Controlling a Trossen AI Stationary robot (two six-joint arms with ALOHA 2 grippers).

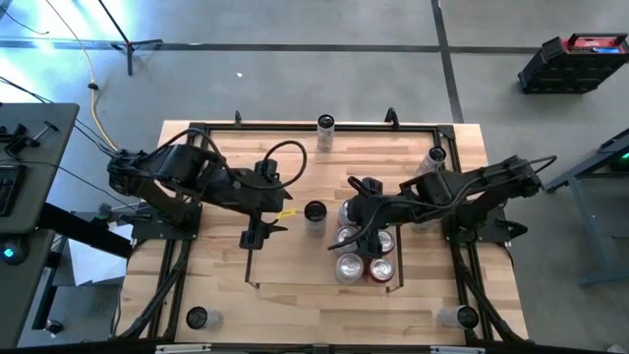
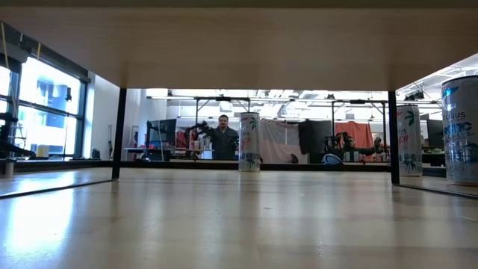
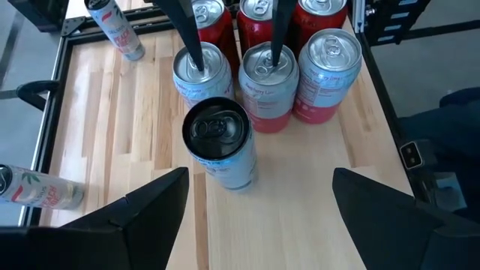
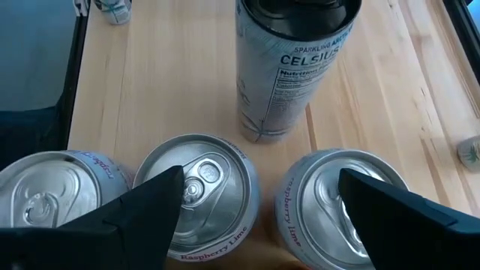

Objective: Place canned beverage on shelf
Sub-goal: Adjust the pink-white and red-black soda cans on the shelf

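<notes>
Black-topped can (image 1: 314, 213) stands on the shelf (image 1: 295, 270) beside the packed cans (image 1: 365, 258); our left gripper (image 3: 259, 199), spread wide, is short of it, to the left, while our right gripper (image 4: 259, 199) hovers open above them.

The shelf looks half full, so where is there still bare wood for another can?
The shelf's left half is bare, from its left rail to the black-topped can. Its right end is crowded: the can cluster sits there under the right fingers. The left fingers hover by the rail.
</notes>
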